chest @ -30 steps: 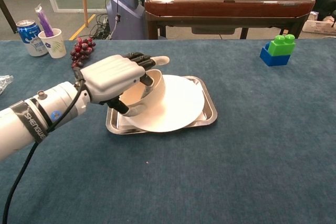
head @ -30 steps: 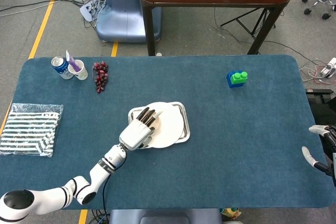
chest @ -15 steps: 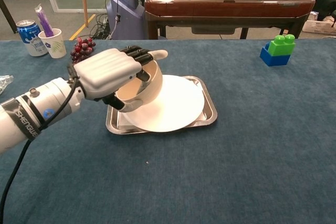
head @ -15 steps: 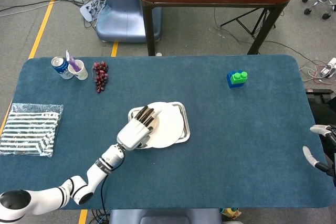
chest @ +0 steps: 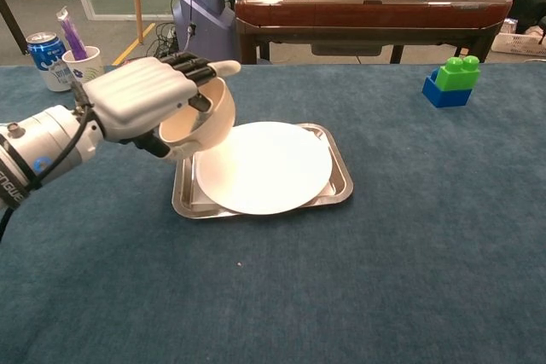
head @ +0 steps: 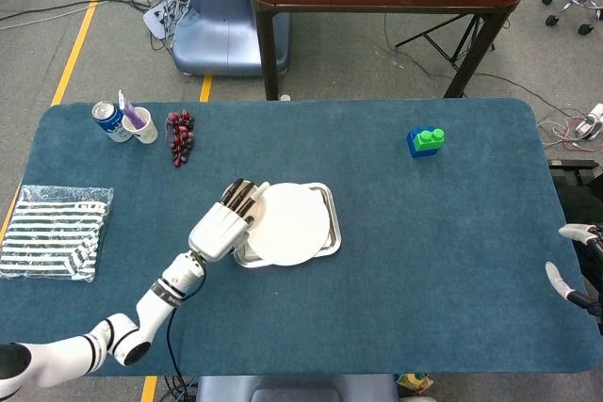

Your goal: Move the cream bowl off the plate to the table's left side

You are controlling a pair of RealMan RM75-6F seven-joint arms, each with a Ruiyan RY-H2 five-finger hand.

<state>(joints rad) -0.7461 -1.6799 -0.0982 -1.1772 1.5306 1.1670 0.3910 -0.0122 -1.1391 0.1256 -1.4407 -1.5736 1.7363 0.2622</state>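
The left hand [chest: 141, 100] is gripping the cream bowl [chest: 202, 119] with its fingers curled over the far rim and the thumb underneath, and it is carrying the bowl tilted and clear of the plate [chest: 264, 168] — hanging over the tray's [chest: 337, 189] left edge, toward the tabletop's [chest: 409, 262] left side. The bowl is not yet over open cloth. To do this step well, the arm should be travelling level and leftward until the bowl is well past the tray rim, then lowering while the wrist is rolling the bowl back upright, so the base meets the cloth flat rather than on its edge. The landing spot should be staying short of the grapes [head: 180, 135] and the striped bag [head: 55, 231]. The right hand [head: 577, 270] is idling at the right edge — it is about half open.
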